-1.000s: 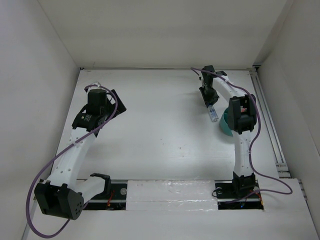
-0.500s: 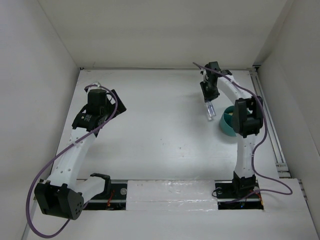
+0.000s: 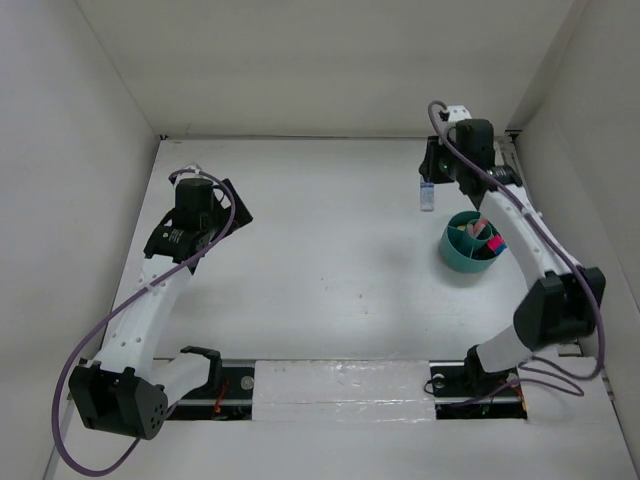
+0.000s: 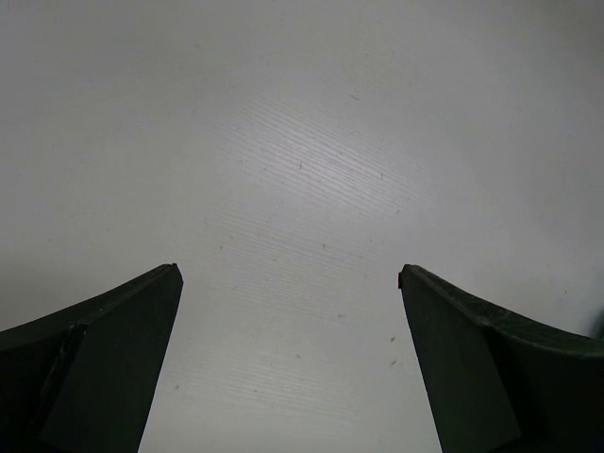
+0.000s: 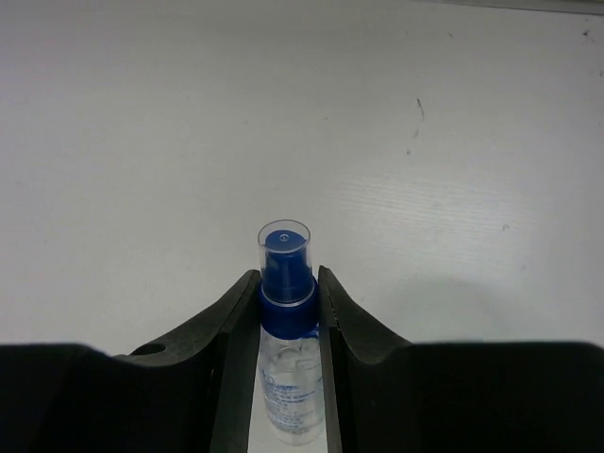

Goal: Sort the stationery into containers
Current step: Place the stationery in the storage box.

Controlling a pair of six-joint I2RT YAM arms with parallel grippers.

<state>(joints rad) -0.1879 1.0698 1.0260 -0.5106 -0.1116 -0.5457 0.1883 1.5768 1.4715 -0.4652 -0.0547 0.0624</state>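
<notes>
Two arms reach over the white worktop [image 3: 320,270], and each camera shows something the others miss. From overhead, the right arm [image 3: 520,225] stretches to the far right part of the surface. Its right pincer [image 3: 428,188] sits beyond the teal cup [image 3: 452,258] and a little to its left, apart from the rim. From up there the thing it carries is only a pale sliver, and it is lifted well off the worktop.

The right wrist camera settles what that is: the clear blue-capped bottle [image 5: 288,377] lies lengthwise between the two dark fingers [image 5: 236,321]. Both press on its blue collar, and its clear cap pokes out past the tips. Beyond it is plain white surface with a few dark specks. The cup does not show in that view.

Only the overhead camera looks into the cup, where dividers split the inside and a pink block [image 3: 492,244] rests on the right side. The other pieces in there are too small to name. The right arm's forearm runs close beside the cup's right rim, with a purple cable [image 3: 560,375] looping near its base.

The left arm [image 3: 150,295] bends toward the far left. Its wrist camera shows the left pincer [image 4: 288,274] spread wide, with nothing between the fingers but bare worktop.
</notes>
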